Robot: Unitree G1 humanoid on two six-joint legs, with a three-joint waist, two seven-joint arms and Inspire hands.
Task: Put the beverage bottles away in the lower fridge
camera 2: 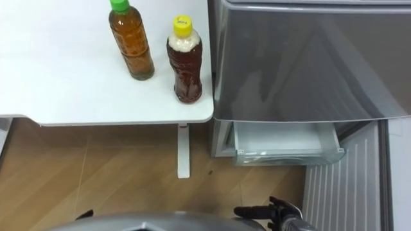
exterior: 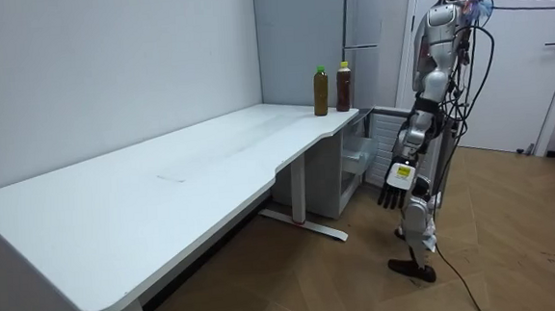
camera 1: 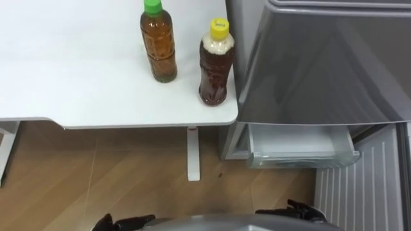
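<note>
- Low beside the robot's thigh, the left robot hand [exterior: 393,189] hangs empty, fingers relaxed.
- At the eye view's lower edge sits the right robot hand [camera 2: 270,211]; it is open.
- Farther out, the green-capped amber plastic bottle [camera 1: 158,45] and the yellow-capped dark-brown plastic bottle [camera 1: 216,64] stand upright at the corner of the white table [camera 1: 77,77], beside the grey fridge [camera 1: 321,64].

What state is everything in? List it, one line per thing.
Green-capped plastic bottle of amber tea: capped, upright on the white table.
Yellow-capped plastic bottle of dark tea: capped, upright near the table's corner.
Grey upper fridge door: closed.
Lower fridge compartment: open.
Left hand: open, hanging empty at the robot's side.
</note>
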